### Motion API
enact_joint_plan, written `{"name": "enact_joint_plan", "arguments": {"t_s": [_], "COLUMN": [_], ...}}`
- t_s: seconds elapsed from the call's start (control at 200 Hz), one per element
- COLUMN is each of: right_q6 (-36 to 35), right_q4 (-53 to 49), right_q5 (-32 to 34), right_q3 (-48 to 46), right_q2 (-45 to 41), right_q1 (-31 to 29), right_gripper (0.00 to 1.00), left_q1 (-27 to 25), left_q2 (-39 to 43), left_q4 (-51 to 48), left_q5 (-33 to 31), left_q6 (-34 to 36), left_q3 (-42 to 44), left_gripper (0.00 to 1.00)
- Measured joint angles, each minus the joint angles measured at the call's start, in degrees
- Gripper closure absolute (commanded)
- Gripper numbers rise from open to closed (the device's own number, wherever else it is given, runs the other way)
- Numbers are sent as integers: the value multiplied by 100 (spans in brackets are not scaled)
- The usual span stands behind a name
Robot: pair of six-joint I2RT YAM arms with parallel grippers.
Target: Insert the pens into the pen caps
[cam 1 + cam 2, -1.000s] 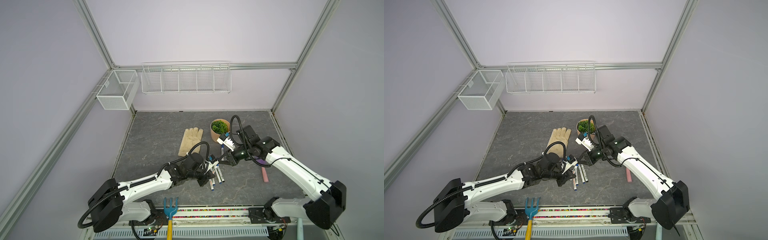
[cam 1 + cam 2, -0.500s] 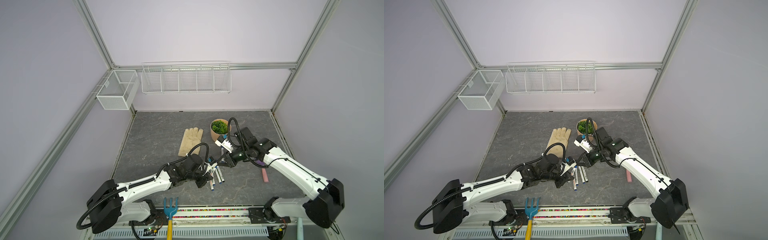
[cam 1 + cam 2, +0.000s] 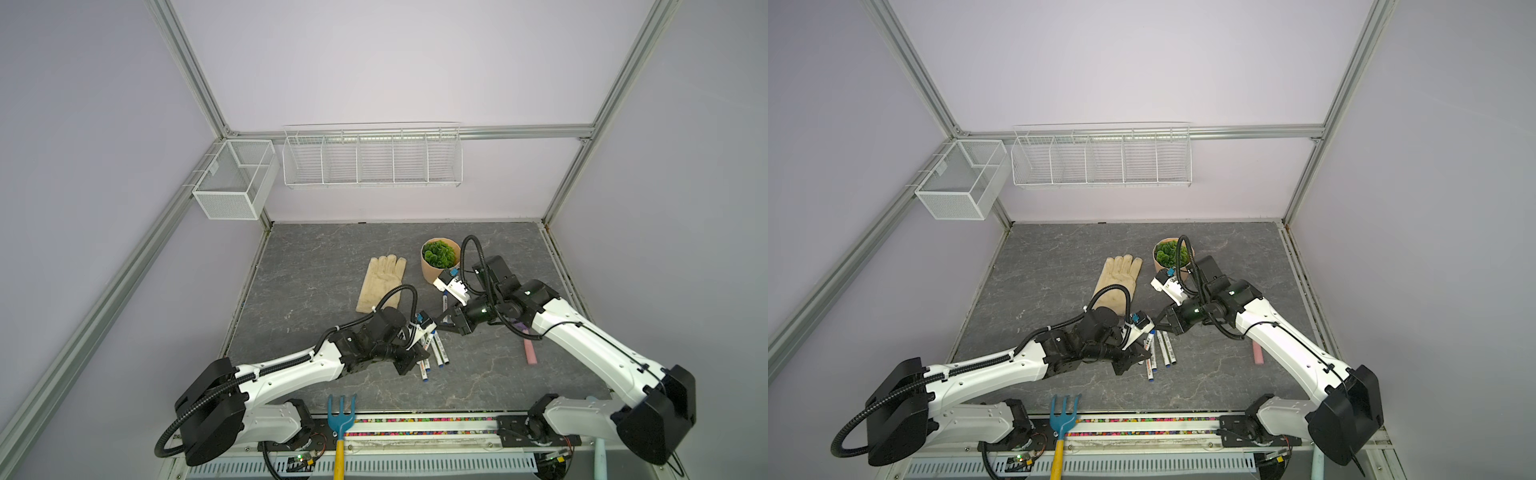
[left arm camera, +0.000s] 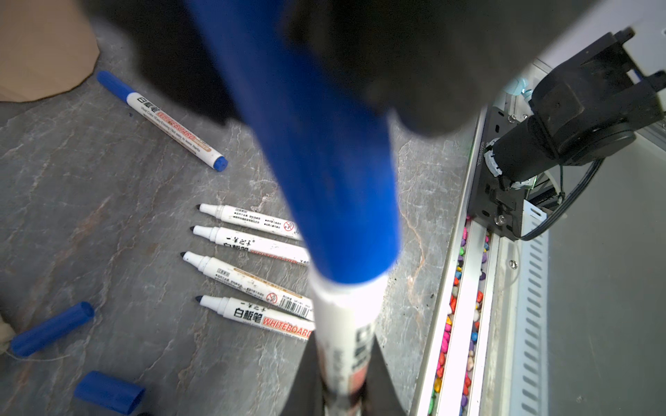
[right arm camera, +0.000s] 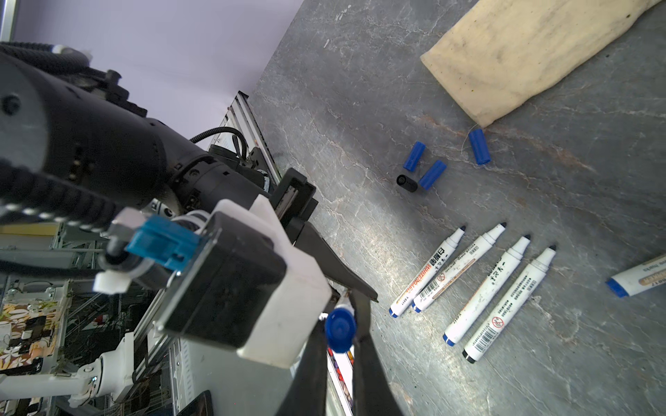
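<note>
Grey stone-look tabletop [image 3: 1059,257] carries everything. Nearest, above 4 uncapped pens [image 5: 486,288], the left gripper [image 4: 344,356] is clamped on a white pen [image 4: 346,317], and the right gripper [image 5: 340,338] is clamped on its blue cap [image 4: 324,162]. The cap looks nearly seated, so push straight along the barrel, axes aligned, until it stops. Beyond lie 4 loose caps [image 5: 432,174], 1 capped pen [image 4: 162,119], a glove [image 3: 382,282], then wire baskets [image 3: 374,158] on the lilac wall.

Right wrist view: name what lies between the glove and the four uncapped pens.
Three blue caps and one black cap lie there, shown in the right wrist view.
</note>
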State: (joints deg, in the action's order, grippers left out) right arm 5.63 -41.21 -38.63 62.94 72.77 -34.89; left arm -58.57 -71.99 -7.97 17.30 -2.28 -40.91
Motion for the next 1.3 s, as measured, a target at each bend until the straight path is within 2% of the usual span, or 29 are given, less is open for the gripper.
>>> {"name": "enact_joint_plan", "arguments": {"t_s": [0.26,0.93,1.169,1.299], "right_q6": [26,-175,-111,-83], "right_q4": [-35,-551,-614,-636], "right_q5": [11,739,772,719], "right_q3": [98,922,1054,1054], "right_q2": [-87,-142,-136,-101], "right_q1": [31,-24,-39,-103], "right_gripper": [92,83,75,74], "left_q1": [0,-155,-205,-302], "left_q2": [9,-48,-81,-90], "left_q4": [214,1169,1598,1921], "left_q5": [-114,-726,-872,-859], "left_q6": [151,350,361,393], "left_q3": [0,0,-2,-7], "left_gripper": [100,100,100,100]}}
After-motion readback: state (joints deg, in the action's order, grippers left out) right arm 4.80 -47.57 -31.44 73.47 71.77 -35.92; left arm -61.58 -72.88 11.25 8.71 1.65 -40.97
